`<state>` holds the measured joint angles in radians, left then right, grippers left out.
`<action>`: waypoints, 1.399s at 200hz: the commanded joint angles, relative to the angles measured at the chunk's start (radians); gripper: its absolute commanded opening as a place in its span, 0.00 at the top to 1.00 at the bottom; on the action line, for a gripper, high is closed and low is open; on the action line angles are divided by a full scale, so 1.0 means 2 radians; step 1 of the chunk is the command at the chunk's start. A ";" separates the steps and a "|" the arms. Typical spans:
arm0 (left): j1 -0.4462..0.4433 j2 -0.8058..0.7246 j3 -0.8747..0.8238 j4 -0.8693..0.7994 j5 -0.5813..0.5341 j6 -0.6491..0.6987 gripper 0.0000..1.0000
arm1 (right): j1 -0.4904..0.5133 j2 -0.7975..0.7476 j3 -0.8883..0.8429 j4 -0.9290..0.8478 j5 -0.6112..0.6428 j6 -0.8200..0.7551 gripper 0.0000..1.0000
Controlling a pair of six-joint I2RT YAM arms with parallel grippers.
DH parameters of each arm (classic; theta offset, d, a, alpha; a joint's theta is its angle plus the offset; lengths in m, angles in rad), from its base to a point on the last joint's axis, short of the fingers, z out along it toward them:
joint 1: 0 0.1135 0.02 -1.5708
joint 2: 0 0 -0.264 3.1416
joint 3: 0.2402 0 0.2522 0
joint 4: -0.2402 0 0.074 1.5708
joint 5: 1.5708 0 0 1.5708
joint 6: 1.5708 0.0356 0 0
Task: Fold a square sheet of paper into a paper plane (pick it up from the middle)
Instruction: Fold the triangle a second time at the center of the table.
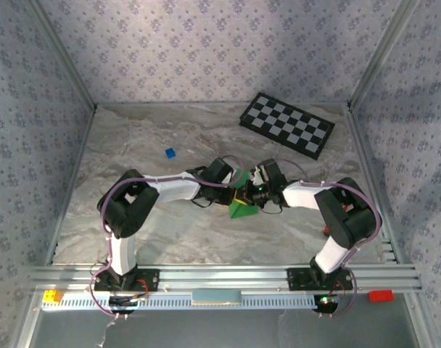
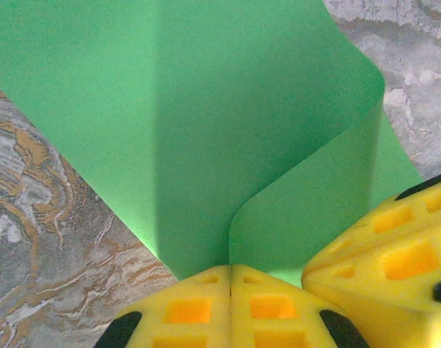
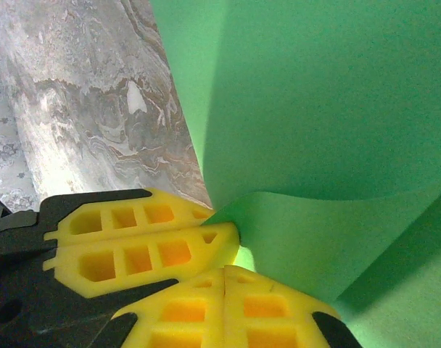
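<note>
Two robot arms reached from their bases at the near edge of the desk toward its middle. The left arm (image 1: 170, 190) bent at a raised elbow and stretched rightward. The right arm (image 1: 307, 194) mirrored it, stretching leftward, so the wrists met head-on. The left gripper (image 2: 230, 270) had its yellow fingers (image 2: 184, 312) pressed flat together, pinching a fold of the square sheet of paper (image 2: 206, 130). The right gripper (image 3: 224, 272) also had its fingers fully closed, just beside the left gripper's fingers.

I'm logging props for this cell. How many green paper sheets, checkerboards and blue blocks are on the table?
green paper sheet: 1
checkerboard: 1
blue block: 1
Total: 3
</note>
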<state>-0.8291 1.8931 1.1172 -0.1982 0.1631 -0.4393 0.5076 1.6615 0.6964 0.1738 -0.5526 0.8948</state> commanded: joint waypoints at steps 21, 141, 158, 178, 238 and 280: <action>-0.005 0.023 -0.006 -0.034 -0.009 0.005 1.00 | 0.002 0.020 -0.032 0.029 0.013 0.014 1.00; -0.005 0.028 0.004 -0.051 -0.014 0.018 1.00 | -0.030 -0.003 0.007 -0.017 0.021 -0.010 1.00; -0.004 0.029 0.005 -0.053 -0.014 0.019 1.00 | -0.034 0.012 0.005 -0.016 0.024 -0.013 1.00; -0.005 0.029 0.005 -0.053 -0.014 0.021 1.00 | -0.037 0.029 -0.003 -0.013 0.026 -0.010 1.00; -0.004 0.028 0.006 -0.059 -0.018 0.024 1.00 | -0.047 0.009 -0.012 -0.007 0.023 0.008 1.00; -0.004 0.026 0.004 -0.058 -0.020 0.028 1.00 | -0.058 -0.013 0.030 -0.056 0.003 -0.032 0.99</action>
<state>-0.8322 1.9018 1.1343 -0.2199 0.1558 -0.4080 0.4080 1.6676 0.7063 0.1349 -0.5308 0.8814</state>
